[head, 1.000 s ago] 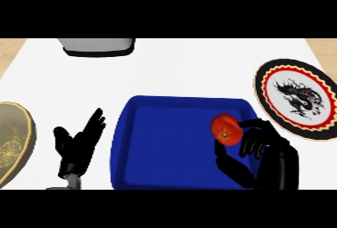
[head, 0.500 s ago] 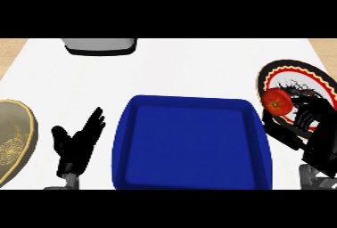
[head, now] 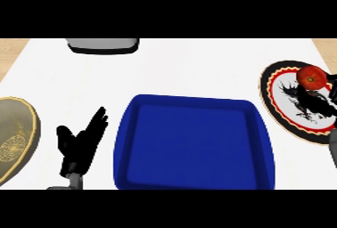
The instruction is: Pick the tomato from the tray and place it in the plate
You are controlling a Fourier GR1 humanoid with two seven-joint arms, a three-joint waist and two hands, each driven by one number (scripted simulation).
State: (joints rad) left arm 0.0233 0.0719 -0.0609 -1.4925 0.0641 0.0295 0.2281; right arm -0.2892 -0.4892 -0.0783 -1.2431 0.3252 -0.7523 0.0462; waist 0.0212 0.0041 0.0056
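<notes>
Showing the white counter (head: 197,67) from above, left to right. Outboard of the left hand, an olive-gold plate (head: 13,138) with a round medallion ornament is cut by the view's edge. Left hand (head: 79,144): lower left, open, fingers straight and spread, pointing up, holding nothing, apart from the things on either side. Beyond it, at the far edge, a grey container (head: 102,45), partly cut off. Just inboard of the left hand, a deep blue tray (head: 191,99) with raised walls, lying between the two hands. Further right, a round patterned plate (head: 276,82): white centre bearing a black animal-like figure, black-and-red band, pale zigzag border. Tomato (head: 312,76): red, round, glossy, with a dark stem mark. It sits over the far part of this patterned plate, well apart from the tray and the left hand. Right hand (head: 321,95): at the right edge, just on the near side of the tomato, its black blending with the plate's figure. Whether it is spread or closed on the tomato cannot be told. Grey right forearm (head: 333,147) runs along the edge below.
</notes>
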